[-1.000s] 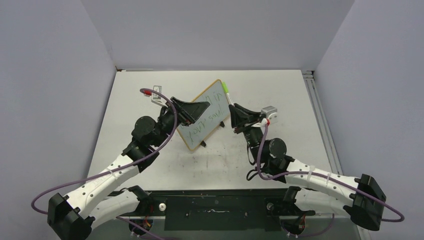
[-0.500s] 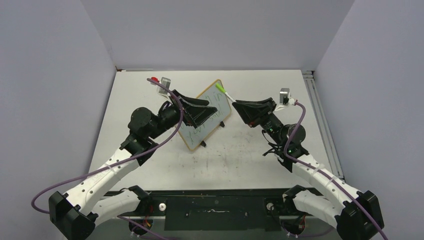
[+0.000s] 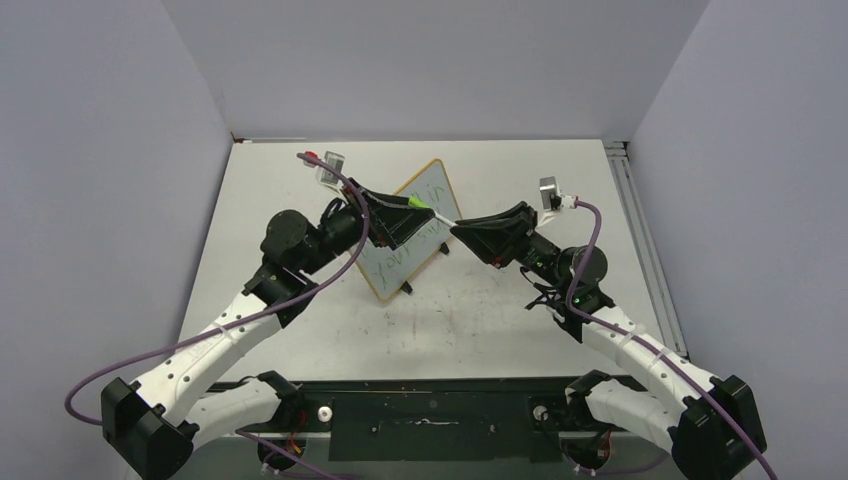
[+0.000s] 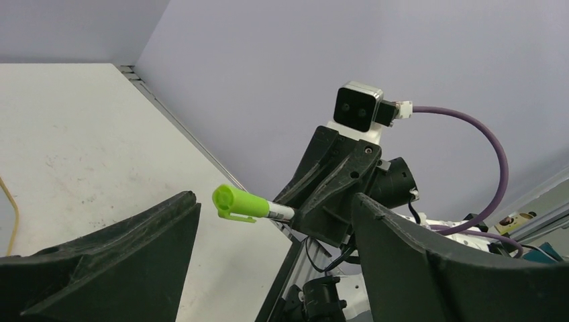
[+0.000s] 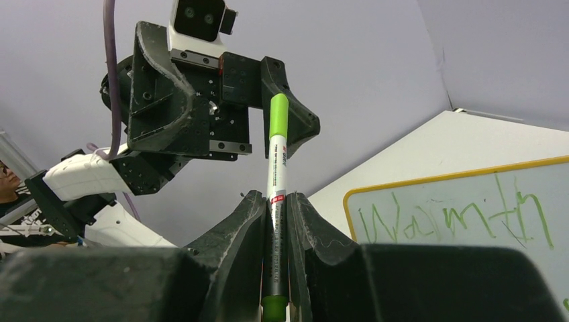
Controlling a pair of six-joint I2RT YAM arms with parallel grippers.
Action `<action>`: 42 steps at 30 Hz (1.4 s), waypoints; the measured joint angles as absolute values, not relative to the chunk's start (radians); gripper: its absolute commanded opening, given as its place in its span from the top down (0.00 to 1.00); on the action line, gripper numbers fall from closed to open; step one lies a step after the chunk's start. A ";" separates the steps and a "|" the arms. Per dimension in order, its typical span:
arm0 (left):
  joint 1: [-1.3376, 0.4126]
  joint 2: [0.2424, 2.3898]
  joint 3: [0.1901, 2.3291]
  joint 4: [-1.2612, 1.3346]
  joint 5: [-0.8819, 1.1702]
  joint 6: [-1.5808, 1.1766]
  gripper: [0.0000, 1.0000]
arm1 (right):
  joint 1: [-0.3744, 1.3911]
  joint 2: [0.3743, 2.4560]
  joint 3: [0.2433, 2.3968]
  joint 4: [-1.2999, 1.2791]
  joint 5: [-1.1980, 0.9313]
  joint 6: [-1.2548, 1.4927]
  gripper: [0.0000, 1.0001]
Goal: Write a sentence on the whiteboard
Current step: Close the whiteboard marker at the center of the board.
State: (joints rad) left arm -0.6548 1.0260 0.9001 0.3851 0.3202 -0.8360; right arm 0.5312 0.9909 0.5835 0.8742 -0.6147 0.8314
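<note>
The whiteboard (image 3: 392, 268) stands tilted in the middle of the table, and its yellow frame also shows in the right wrist view (image 5: 470, 176). The sentence (image 5: 456, 218) is green handwriting across it, partly hidden by the arms from above (image 3: 400, 262). My right gripper (image 3: 457, 230) (image 5: 275, 198) is shut on a grey marker (image 5: 276, 174), which points left. The marker's green cap (image 3: 418, 204) (image 4: 240, 202) sits between the spread fingers of my open left gripper (image 3: 420, 220) (image 4: 275, 200), apart from both fingers (image 4: 134, 255).
The board's black stand feet (image 3: 405, 290) rest on the scuffed white table (image 3: 300, 300). A metal rail (image 3: 625, 190) runs along the table's right edge. Grey-violet walls close in the back and both sides.
The right gripper carried the marker left and down, bringing its green cap between the left gripper's fingers. The left gripper has risen a little and is still moving slowly.
</note>
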 measured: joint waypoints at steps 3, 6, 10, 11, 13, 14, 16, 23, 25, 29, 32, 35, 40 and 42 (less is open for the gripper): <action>-0.646 1.026 0.900 0.385 0.312 -0.847 0.39 | 0.531 0.991 0.583 0.874 -0.633 0.836 0.95; -0.640 1.024 0.900 0.388 0.305 -0.861 0.51 | 0.531 0.991 0.587 0.875 -0.648 0.844 0.95; -0.638 1.024 0.900 0.401 0.302 -0.879 0.56 | 0.531 0.992 0.595 0.881 -0.662 0.854 0.95; -0.638 1.024 0.900 0.403 0.303 -0.882 0.58 | 0.531 0.992 0.595 0.883 -0.663 0.857 0.95; -0.638 1.024 0.900 0.409 0.303 -0.891 0.63 | 0.531 0.993 0.596 0.887 -0.663 0.862 0.95; -0.638 1.024 0.900 0.411 0.304 -0.896 0.66 | 0.531 0.993 0.596 0.889 -0.663 0.864 0.95; -0.638 1.024 0.900 0.416 0.305 -0.905 0.72 | 0.531 0.993 0.597 0.897 -0.663 0.870 0.95; -0.633 1.025 0.892 0.454 0.308 -0.943 1.00 | 0.531 1.009 0.601 0.937 -0.672 0.884 0.95; -0.633 1.025 0.889 0.467 0.312 -0.958 1.00 | 0.532 1.013 0.601 0.945 -0.675 0.887 0.95; -0.632 1.026 0.878 0.494 0.318 -0.970 1.00 | 0.532 1.013 0.601 0.954 -0.679 0.888 0.95; -0.632 1.029 0.874 0.511 0.319 -0.974 1.00 | 0.532 1.013 0.601 0.957 -0.677 0.888 0.95; -0.634 1.031 0.871 0.521 0.318 -0.973 1.00 | 0.538 1.012 0.601 0.957 -0.669 0.888 0.95; -0.658 1.031 0.869 0.537 0.285 -0.958 1.00 | 0.543 1.010 0.600 0.969 -0.648 0.888 0.95; -0.676 1.031 0.869 0.548 0.257 -0.948 1.00 | 0.545 1.010 0.600 0.982 -0.644 0.892 0.95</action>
State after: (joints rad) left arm -0.6758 1.0309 0.8692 0.5484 0.2569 -0.9478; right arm 0.5449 1.0096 0.5999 0.9821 -0.6437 0.8917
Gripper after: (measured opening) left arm 0.119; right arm 0.154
